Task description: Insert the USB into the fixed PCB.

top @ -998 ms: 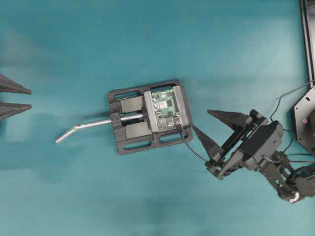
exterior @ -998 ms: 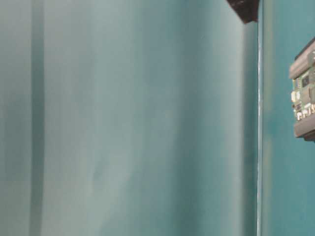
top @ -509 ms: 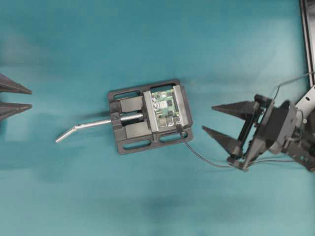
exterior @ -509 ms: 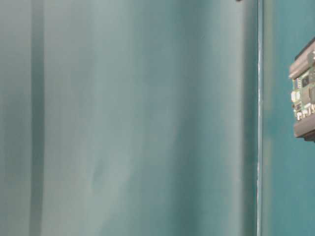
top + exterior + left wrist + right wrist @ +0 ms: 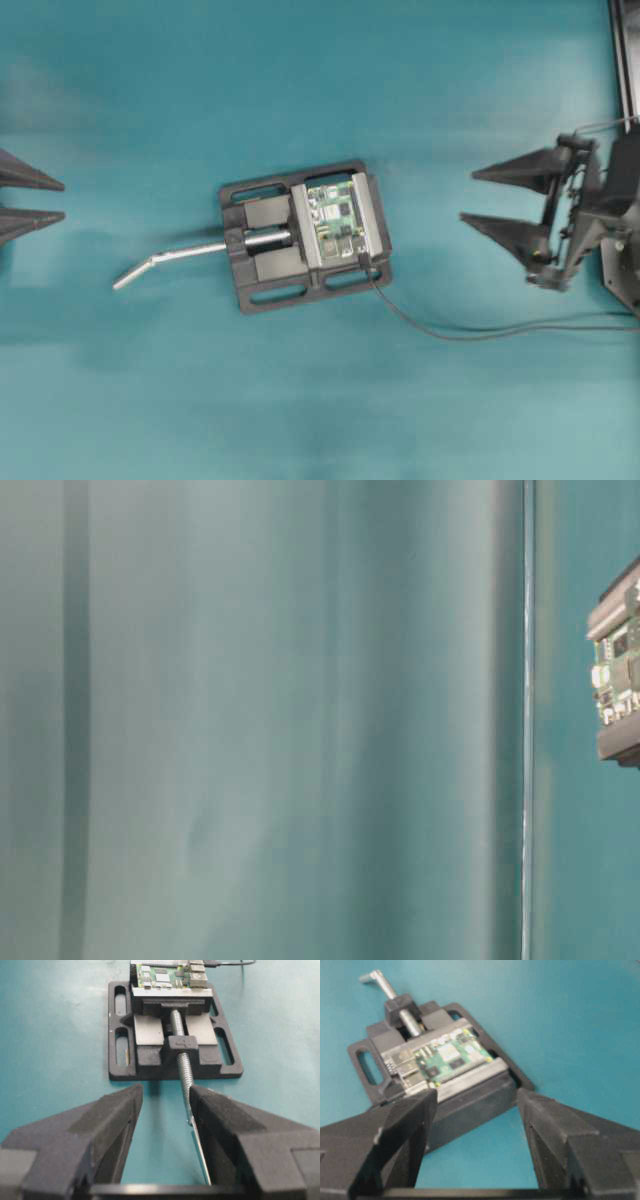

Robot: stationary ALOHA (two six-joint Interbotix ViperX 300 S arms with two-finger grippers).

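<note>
Teal mat [image 5: 300,60] is covering the whole workspace, and the table-level view is mostly showing a blurred teal wall with only a cropped sliver of the fixed PCB [image 5: 622,670] at its right edge. My left gripper [image 5: 40,198] is getting cut off at the left border of the overhead view, only two finger points showing. My right gripper [image 5: 478,197] is partly running off the right border, wrist lost against a dark frame there. The USB [image 5: 368,264] plug is hard to resolve: just a small dark block sitting at the PCB's lower right corner, touching the vise [image 5: 262,294] jaw; I can't tell how deep it is seated. In the right wrist view it is hiding behind my own left finger.

The vise is sitting mid-mat, clamping the PCB between grey jaws. Its bent silver handle [image 5: 160,262] is sticking out to the vise's left. The black cable [image 5: 480,332] is trailing from the plug, right of the vise, curving off the right edge.

PCB's long axis is running parallel to the vise jaws, crosswise to the screw. Plug is pointing into the PCB's short edge, cable leaving away from the board.

Both my grippers are partly open, gripping nothing: left well left of the vise in line with the handle, right well right of it, above the cable.
</note>
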